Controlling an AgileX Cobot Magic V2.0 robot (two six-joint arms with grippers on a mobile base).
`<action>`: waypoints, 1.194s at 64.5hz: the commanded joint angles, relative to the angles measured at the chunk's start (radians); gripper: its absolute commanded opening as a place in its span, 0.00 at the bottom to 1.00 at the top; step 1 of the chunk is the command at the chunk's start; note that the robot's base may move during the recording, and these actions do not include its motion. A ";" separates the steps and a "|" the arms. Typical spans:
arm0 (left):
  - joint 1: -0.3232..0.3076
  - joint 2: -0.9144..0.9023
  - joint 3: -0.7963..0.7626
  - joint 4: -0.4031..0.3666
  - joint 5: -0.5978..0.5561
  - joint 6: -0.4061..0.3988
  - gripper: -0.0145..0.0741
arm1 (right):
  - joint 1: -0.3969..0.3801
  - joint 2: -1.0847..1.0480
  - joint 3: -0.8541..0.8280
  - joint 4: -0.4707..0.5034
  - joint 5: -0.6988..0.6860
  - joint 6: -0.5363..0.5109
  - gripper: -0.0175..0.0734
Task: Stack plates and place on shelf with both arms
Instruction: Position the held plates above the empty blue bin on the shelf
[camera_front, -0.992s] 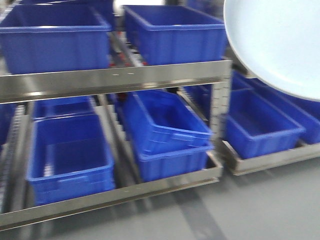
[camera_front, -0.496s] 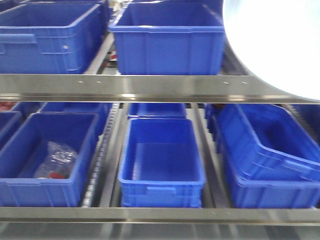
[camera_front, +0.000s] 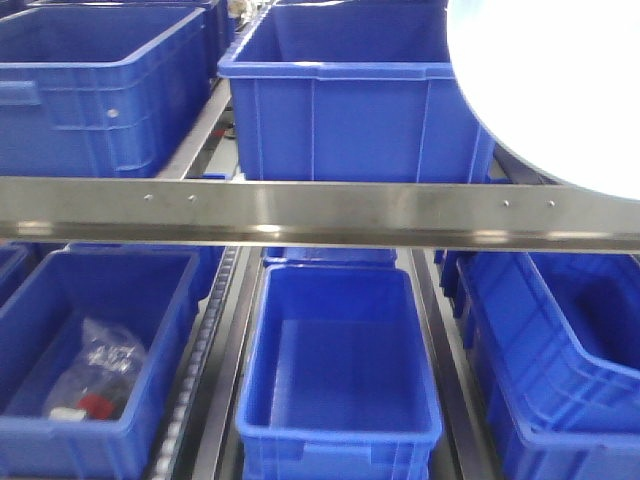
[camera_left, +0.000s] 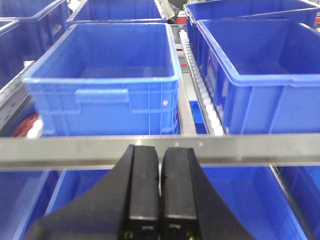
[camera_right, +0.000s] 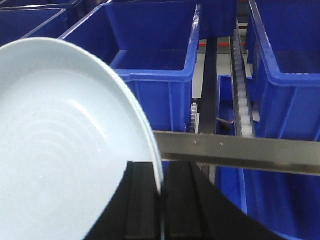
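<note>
From the front camera I see a steel shelf (camera_front: 320, 212) filling the frame, its flat brushed front rail running straight across the middle. Blue plastic crates sit on the tier above the rail and on the tier below it. The middle lower crate (camera_front: 338, 375) looks bare inside. The lower left crate (camera_front: 95, 355) holds a clear plastic bag (camera_front: 95, 368) with something red in it. A pale bluish-white plate (camera_front: 555, 85) covers the upper right corner of this view, in front of the rail and the crates; only part of its round edge shows.

On my right wrist camera, the right gripper (camera_right: 161, 200) has its two dark fingers (camera_right: 142, 200) pinched together on the plate's rim. The plate stands on edge and fills the left half of that view, its glossy face showing faint rings. I can see only one plate edge between the fingers, so I cannot tell whether a second plate is stacked with it. Beyond the plate are the shelf rail and a large blue crate on the upper tier.

On my left wrist camera, the left gripper (camera_left: 160, 192) has its fingers pressed together with nothing between them. It hangs just in front of the shelf rail, facing an upper-tier crate (camera_left: 105, 82) that looks bare inside.
</note>
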 joint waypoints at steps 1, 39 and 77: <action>0.000 0.008 -0.028 -0.002 -0.082 -0.002 0.26 | -0.002 0.000 -0.032 -0.004 -0.111 0.001 0.25; 0.000 0.008 -0.028 -0.002 -0.082 -0.002 0.26 | -0.002 0.000 -0.032 -0.004 -0.111 0.001 0.25; 0.000 0.008 -0.028 -0.002 -0.082 -0.002 0.26 | -0.002 0.000 -0.032 -0.004 -0.111 0.001 0.25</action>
